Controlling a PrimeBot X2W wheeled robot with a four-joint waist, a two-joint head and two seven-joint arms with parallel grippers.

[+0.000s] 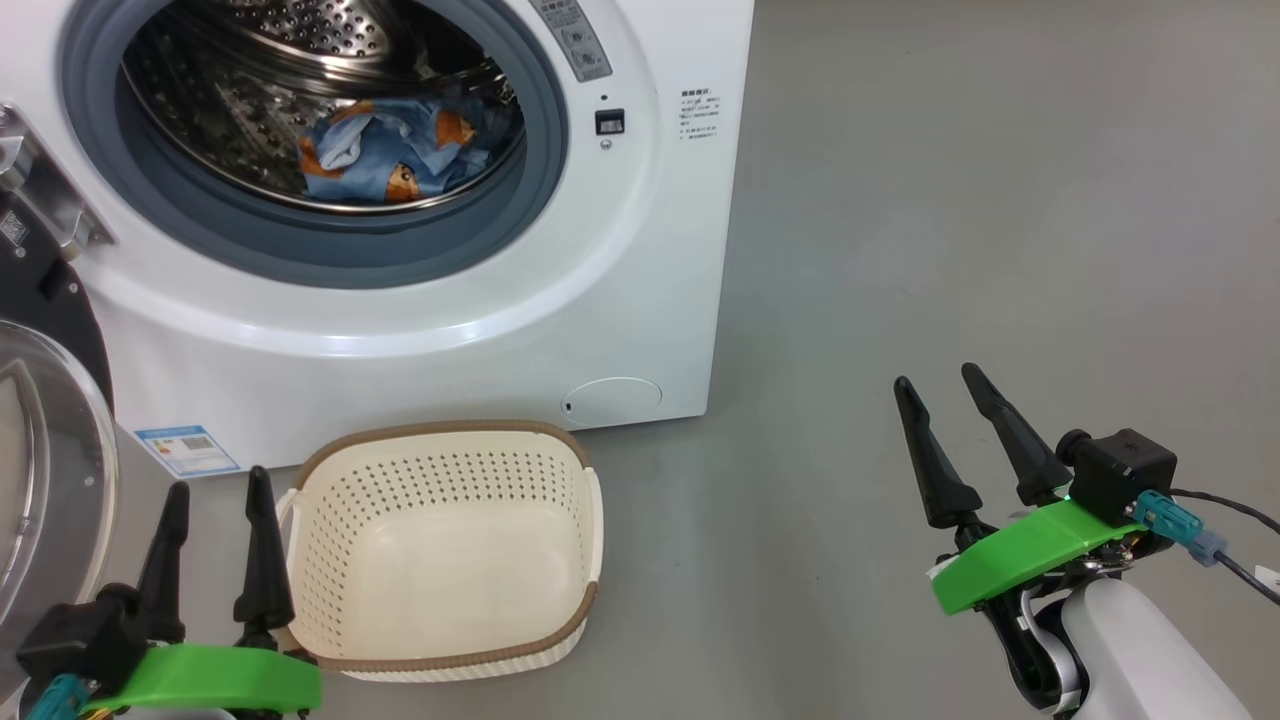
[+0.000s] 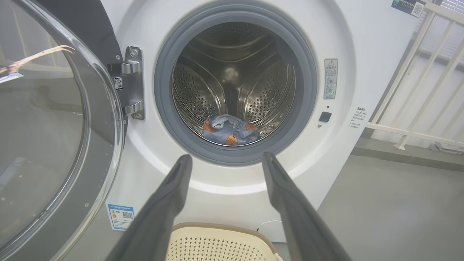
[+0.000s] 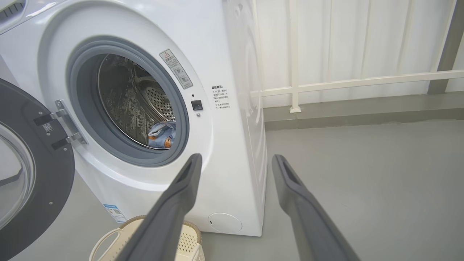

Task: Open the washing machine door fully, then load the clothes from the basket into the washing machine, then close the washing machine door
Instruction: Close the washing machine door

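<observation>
The door (image 1: 45, 300) hangs swung wide at the far left on its steel hinge (image 1: 40, 190), its glass bowl bulging out beside the left gripper (image 1: 218, 483). That gripper hovers well above the floor (image 1: 950, 200), fingers apart and holding nothing, the inner one just beside the basket (image 1: 440, 428) rim. In the left wrist view the gripper (image 2: 227, 156) points straight at the mouth of the washer (image 2: 355, 43), with the door (image 2: 43, 137) standing to its left and the basket (image 2: 217, 246) below, between it and the machine. A blue label (image 1: 188, 450) sits low on the washer front, left of the basket. Right of the washer (image 1: 640, 300) the grey floor runs bare to the right gripper (image 1: 937, 378), well apart from everything, its fingers likewise spread on nothing. A white railing (image 3: 344, 81) stands behind.

The basket rests on the floor just before the washer, under the opening; its smooth bottom lies bare. Inside the steel drum (image 1: 250, 60), ringed by the grey gasket (image 1: 330, 250), the clothes (image 1: 390, 150) lie bunched at the bottom near the front lip.
</observation>
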